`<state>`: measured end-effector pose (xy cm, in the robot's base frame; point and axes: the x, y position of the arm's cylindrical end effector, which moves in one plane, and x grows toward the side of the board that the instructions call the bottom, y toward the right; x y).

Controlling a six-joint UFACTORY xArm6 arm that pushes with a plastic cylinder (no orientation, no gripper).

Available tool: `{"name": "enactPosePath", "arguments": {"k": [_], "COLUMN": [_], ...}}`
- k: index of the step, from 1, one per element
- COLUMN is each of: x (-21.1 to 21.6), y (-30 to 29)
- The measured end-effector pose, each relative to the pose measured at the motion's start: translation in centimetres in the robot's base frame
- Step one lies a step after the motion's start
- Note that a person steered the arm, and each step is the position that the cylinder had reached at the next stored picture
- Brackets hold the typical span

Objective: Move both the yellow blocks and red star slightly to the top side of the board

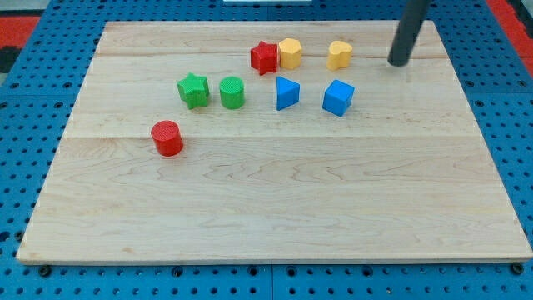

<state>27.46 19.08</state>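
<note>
1. Setting: a robotics lab or test bench, not a home or shop.
2. Evidence, base: a blue perforated panel [500, 125] with a regular grid of holes lies under and around the work area, the kind used for fixing equipment.
3. Evidence, work surface: a plain pale wooden board [275, 200] lies flat on that panel, bare of household items.
4. Evidence, contents: only small moulded coloured blocks lie on the board, for example a red cylinder [166, 138] and a blue cube [338, 97].
5. Evidence, equipment: a dark rod enters from the view's top right; my tip [399, 62] stands on the board.
6. Evidence, surroundings: red surfaces [17, 29] show at the view's top corners; what they are cannot be determined.
</note>
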Motion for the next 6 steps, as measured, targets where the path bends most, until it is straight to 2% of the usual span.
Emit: {"name": "enactPosePath", "arguments": {"k": [1,2,3,6], "x": [-2.4,-3.4,2.2,2.9], "y": [-2.6,-0.4,-0.1,-13.9]}}
